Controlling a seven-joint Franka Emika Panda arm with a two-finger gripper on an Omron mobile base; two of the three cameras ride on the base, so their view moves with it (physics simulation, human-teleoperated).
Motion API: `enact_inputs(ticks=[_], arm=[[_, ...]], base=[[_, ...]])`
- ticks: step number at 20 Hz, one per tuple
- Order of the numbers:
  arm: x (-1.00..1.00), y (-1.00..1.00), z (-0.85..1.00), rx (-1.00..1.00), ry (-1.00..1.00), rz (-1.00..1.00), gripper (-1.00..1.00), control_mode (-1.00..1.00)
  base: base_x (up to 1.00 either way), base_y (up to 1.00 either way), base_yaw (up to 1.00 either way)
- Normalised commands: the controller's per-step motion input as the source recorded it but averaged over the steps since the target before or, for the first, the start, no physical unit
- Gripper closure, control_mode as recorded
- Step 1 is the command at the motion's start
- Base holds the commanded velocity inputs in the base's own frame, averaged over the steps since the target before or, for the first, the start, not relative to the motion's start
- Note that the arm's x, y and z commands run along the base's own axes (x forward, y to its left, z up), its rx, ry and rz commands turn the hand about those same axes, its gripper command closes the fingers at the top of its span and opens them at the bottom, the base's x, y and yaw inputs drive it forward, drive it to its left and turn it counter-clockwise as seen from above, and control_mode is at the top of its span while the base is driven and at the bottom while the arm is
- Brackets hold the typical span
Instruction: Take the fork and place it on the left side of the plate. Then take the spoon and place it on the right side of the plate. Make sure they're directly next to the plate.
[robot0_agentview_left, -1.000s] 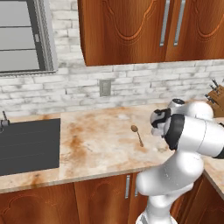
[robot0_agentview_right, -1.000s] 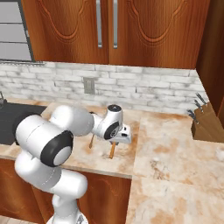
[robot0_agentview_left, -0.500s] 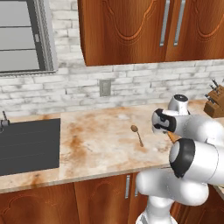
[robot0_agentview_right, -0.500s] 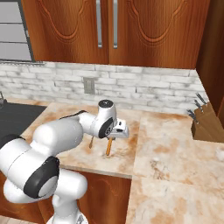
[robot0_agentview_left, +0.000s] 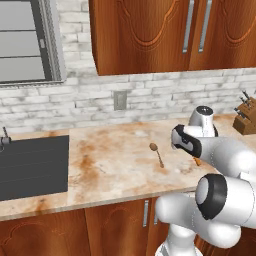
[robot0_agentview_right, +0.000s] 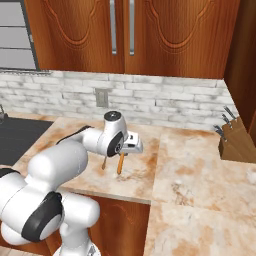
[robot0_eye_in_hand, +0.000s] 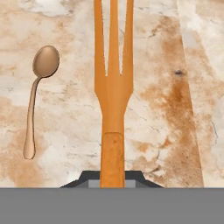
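1. The fork (robot0_eye_in_hand: 113, 100) is held by its handle in the gripper (robot0_eye_in_hand: 113, 177); in the hand view it runs straight up from between the finger tips, tines pointing away from the hand over the marbled counter (robot0_eye_in_hand: 175, 109).
2. The jaws are clenched on the fork's handle, with the dark finger tips pressed against either side of it.
3. In the right base view the fork (robot0_agentview_right: 120, 163) hangs below the gripper (robot0_agentview_right: 126, 151), slanting down toward the counter (robot0_agentview_right: 190, 175); whether its lower end touches the surface I cannot tell.
4. In the left base view a short orange piece of the fork (robot0_agentview_left: 197, 161) shows just under the arm's forearm, to the right of the spoon.
5. The spoon (robot0_eye_in_hand: 36, 94) lies flat on the counter beside the fork, apart from it, bowl pointing the same way as the tines. In the left base view the spoon (robot0_agentview_left: 157, 153) lies on the counter (robot0_agentview_left: 110, 160) left of the hand, bowl toward the wall.
6. The arm is folded forward over the counter's front edge: the forearm reaches out low and the wrist bends so the hand looks down at the surface, with a round white joint (robot0_agentview_left: 203, 118) standing above it.
7. A dark sink (robot0_agentview_left: 32, 165) is set in the counter well to the left of the spoon.
8. A knife block (robot0_agentview_right: 237, 140) stands on the counter far to the right, well apart from the gripper.
9. A brick backsplash (robot0_agentview_right: 165, 102) with a wall outlet (robot0_agentview_left: 119, 100) runs behind the counter, under wooden cabinets (robot0_agentview_right: 150, 35).
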Motion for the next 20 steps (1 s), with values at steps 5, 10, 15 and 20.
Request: enact_inputs(ticks=[5, 10, 15, 20], arm=[[0.00, 0.00, 0.00, 0.00, 0.00, 0.00, 1.00, -1.00], [0.00, 0.00, 0.00, 0.00, 0.00, 0.00, 1.00, 1.00], [0.00, 0.00, 0.00, 0.00, 0.00, 0.00, 1.00, 1.00], [0.00, 0.00, 0.00, 0.00, 0.00, 0.00, 1.00, 1.00]], base=[[0.00, 0.00, 0.00], [0.00, 0.00, 0.00], [-0.43, 0.01, -0.01], [-0.53, 0.35, 0.02]])
